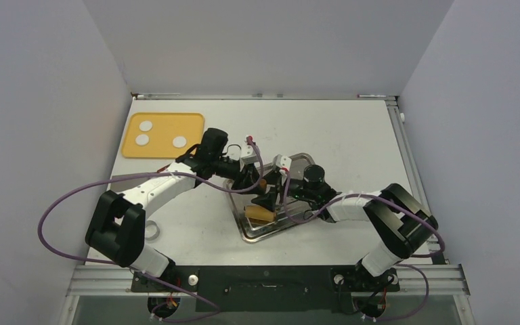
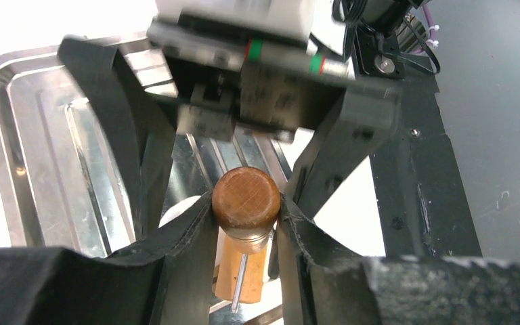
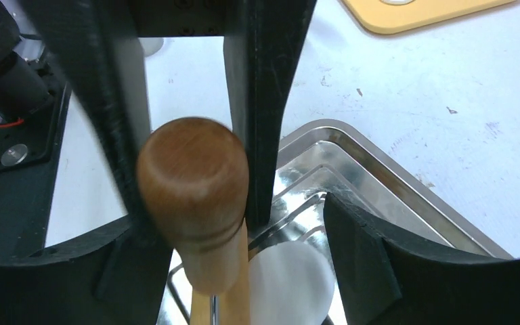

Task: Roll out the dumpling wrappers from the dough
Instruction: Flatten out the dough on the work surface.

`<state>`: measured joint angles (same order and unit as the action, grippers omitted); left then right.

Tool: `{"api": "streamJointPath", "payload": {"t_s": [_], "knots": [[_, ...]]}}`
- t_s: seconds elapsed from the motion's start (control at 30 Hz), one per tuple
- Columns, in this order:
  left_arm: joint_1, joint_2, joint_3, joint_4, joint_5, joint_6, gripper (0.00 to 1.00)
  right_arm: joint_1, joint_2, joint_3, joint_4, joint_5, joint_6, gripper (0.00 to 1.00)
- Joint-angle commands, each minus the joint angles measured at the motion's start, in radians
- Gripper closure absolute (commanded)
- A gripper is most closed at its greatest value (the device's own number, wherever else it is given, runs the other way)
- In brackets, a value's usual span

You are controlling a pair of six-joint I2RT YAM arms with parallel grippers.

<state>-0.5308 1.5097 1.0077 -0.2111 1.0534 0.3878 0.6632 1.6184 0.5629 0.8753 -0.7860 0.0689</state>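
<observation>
A wooden rolling pin (image 1: pixel 261 214) lies tilted over the metal tray (image 1: pixel 302 157). My left gripper (image 2: pixel 246 206) is shut on its round brown handle (image 2: pixel 246 195). My right gripper (image 3: pixel 240 223) stands open around the same handle (image 3: pixel 193 183), which rests against one finger, with a clear gap to the other finger (image 3: pixel 359 237). A flat white dumpling wrapper (image 3: pixel 291 284) lies in the tray under the pin, its edge showing as a white sliver (image 2: pixel 176 208) in the left wrist view. Three small white dough pieces (image 1: pixel 146 125) (image 1: pixel 142 139) (image 1: pixel 179 142) sit on the yellow board (image 1: pixel 166 122).
The yellow board sits at the table's back left. A small shiny metal ring (image 1: pixel 152 231) lies near the left arm's base. Both arms meet over the tray (image 3: pixel 393 169) in the middle, with purple cables looping on either side. Grey walls enclose the table.
</observation>
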Motion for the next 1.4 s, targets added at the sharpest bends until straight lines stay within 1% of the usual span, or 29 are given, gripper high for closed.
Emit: {"api": "streamJointPath", "payload": {"t_s": [0.0, 0.07, 0.1, 0.13, 0.23, 0.3, 0.43, 0.53, 0.67, 0.73, 0.83, 0.9, 0.93, 0.97, 1.03, 1.07, 1.2, 1.3, 1.37], "knots": [[-0.003, -0.022, 0.003, -0.029, -0.01, 0.081, 1.0, -0.024, -0.109, -0.089, 0.203, -0.024, 0.08, 0.27], [-0.003, -0.022, 0.01, -0.027, -0.012, 0.081, 1.0, -0.024, -0.119, -0.126, 0.236, -0.011, 0.111, 0.28], [-0.004, -0.022, 0.012, -0.022, -0.012, 0.078, 1.0, -0.024, -0.113, -0.156, 0.278, 0.006, 0.137, 0.28], [-0.005, -0.023, 0.011, -0.017, -0.012, 0.072, 1.0, -0.023, -0.104, -0.183, 0.346, 0.026, 0.17, 0.29], [-0.006, -0.022, 0.009, 0.0, -0.015, 0.059, 1.0, -0.015, -0.026, -0.243, 0.621, 0.082, 0.267, 0.31], [-0.008, -0.022, 0.008, 0.008, -0.016, 0.052, 1.0, 0.007, 0.038, -0.239, 0.704, 0.103, 0.31, 0.33], [-0.017, -0.027, 0.008, 0.002, -0.019, 0.051, 1.0, 0.028, 0.128, -0.228, 0.805, 0.137, 0.321, 0.37], [-0.018, -0.029, 0.01, -0.006, -0.019, 0.054, 1.0, 0.033, 0.164, -0.207, 0.821, 0.135, 0.32, 0.44], [-0.018, -0.028, 0.01, -0.011, -0.02, 0.056, 1.0, 0.043, 0.189, -0.209, 0.853, 0.145, 0.3, 0.59], [-0.019, -0.026, 0.01, -0.009, -0.018, 0.054, 1.0, 0.048, 0.206, -0.204, 0.871, 0.146, 0.295, 0.63], [-0.02, -0.025, 0.012, -0.01, -0.019, 0.053, 1.0, 0.052, 0.235, -0.183, 0.883, 0.141, 0.295, 0.63], [-0.02, -0.026, 0.011, -0.01, -0.018, 0.052, 1.0, 0.054, 0.248, -0.17, 0.883, 0.135, 0.296, 0.62], [-0.02, -0.026, 0.011, -0.01, -0.019, 0.052, 1.0, 0.056, 0.251, -0.164, 0.883, 0.13, 0.294, 0.6], [-0.02, -0.027, 0.01, -0.011, -0.02, 0.052, 1.0, 0.055, 0.251, -0.161, 0.883, 0.13, 0.293, 0.56], [-0.02, -0.028, 0.007, -0.012, -0.02, 0.054, 1.0, 0.055, 0.244, -0.158, 0.883, 0.129, 0.288, 0.51], [-0.019, -0.028, 0.007, -0.014, -0.021, 0.055, 1.0, 0.056, 0.238, -0.158, 0.884, 0.129, 0.284, 0.5], [-0.02, -0.028, 0.006, -0.015, -0.02, 0.056, 1.0, 0.053, 0.203, -0.164, 0.883, 0.135, 0.274, 0.5], [-0.019, -0.028, 0.006, -0.016, -0.022, 0.057, 1.0, 0.053, 0.192, -0.166, 0.869, 0.135, 0.268, 0.52], [-0.02, -0.028, 0.006, -0.018, -0.022, 0.059, 1.0, 0.053, 0.187, -0.174, 0.883, 0.138, 0.271, 0.55]]}}
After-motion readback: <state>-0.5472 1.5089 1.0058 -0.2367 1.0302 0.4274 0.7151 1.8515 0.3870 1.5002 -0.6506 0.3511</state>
